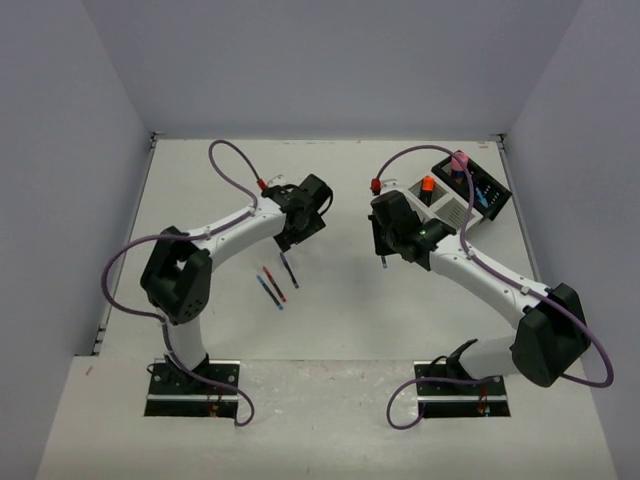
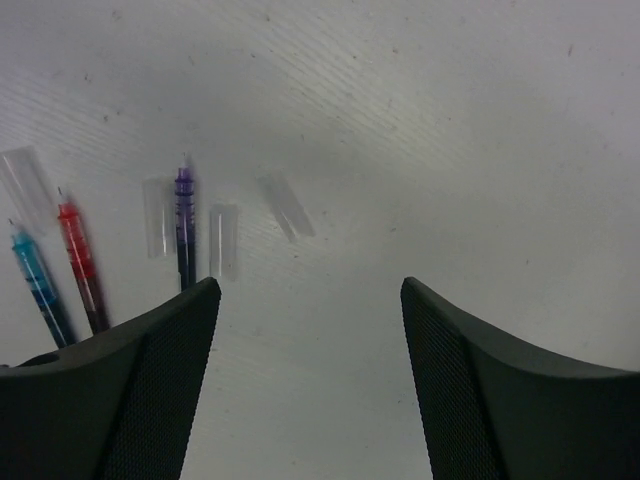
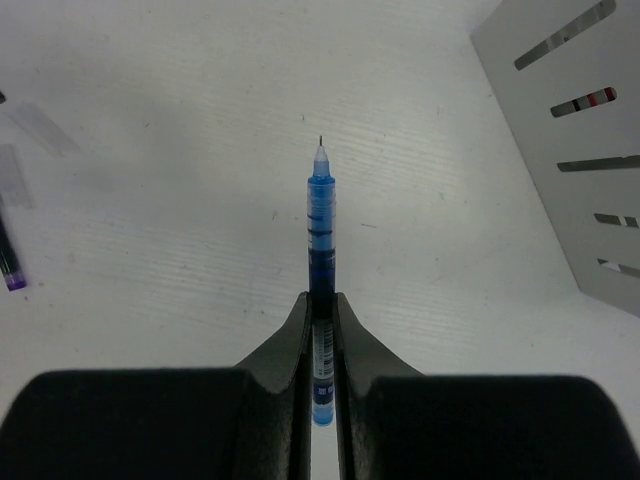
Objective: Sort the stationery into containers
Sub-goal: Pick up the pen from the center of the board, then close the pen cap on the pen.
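Note:
My right gripper (image 3: 320, 300) is shut on a blue pen (image 3: 320, 215) whose tip points ahead over bare table, left of the white container (image 3: 570, 150). From above, this gripper (image 1: 383, 258) hangs just left of the white container (image 1: 443, 208) and the black container (image 1: 487, 192). My left gripper (image 2: 310, 290) stands open above the table with nothing between its fingers. To its left lie a purple pen (image 2: 184, 215), a red pen (image 2: 80, 265) and a blue pen (image 2: 38, 290). In the top view, these pens (image 1: 275, 283) lie below the left gripper (image 1: 290, 238).
An orange highlighter (image 1: 428, 185) stands in the white container and a pink cylinder (image 1: 460, 160) stands at the black one. Clear pen caps (image 2: 223, 240) lie scattered among the loose pens. Grey walls close the table's left, back and right sides.

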Action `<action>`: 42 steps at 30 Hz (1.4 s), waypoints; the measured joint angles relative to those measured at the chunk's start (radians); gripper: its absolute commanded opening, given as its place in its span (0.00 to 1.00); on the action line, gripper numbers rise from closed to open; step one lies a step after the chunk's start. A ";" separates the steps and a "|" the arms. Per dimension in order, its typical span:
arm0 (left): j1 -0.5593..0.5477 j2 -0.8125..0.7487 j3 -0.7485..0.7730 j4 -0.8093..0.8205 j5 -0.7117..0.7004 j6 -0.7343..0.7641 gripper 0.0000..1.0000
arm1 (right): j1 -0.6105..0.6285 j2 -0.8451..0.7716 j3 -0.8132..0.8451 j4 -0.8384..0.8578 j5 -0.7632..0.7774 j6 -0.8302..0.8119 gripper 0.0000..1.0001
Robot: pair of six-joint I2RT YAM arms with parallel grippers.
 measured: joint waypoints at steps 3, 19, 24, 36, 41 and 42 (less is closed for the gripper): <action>0.001 0.112 0.079 -0.020 0.012 -0.039 0.57 | 0.000 -0.004 -0.023 0.031 -0.017 -0.001 0.00; 0.011 0.214 0.103 -0.052 0.048 -0.131 0.43 | -0.001 -0.040 -0.048 0.096 -0.023 -0.004 0.00; 0.027 0.214 0.079 -0.049 0.049 -0.129 0.43 | 0.000 -0.040 -0.050 0.097 -0.025 -0.007 0.00; 0.066 0.246 0.066 -0.025 0.057 -0.117 0.41 | 0.000 -0.039 -0.050 0.097 -0.043 -0.018 0.00; 0.066 0.251 0.065 -0.020 0.061 -0.109 0.32 | 0.000 -0.039 -0.050 0.097 -0.043 -0.020 0.00; 0.066 0.251 0.065 -0.020 0.062 -0.109 0.29 | 0.000 -0.039 -0.050 0.097 -0.043 -0.020 0.00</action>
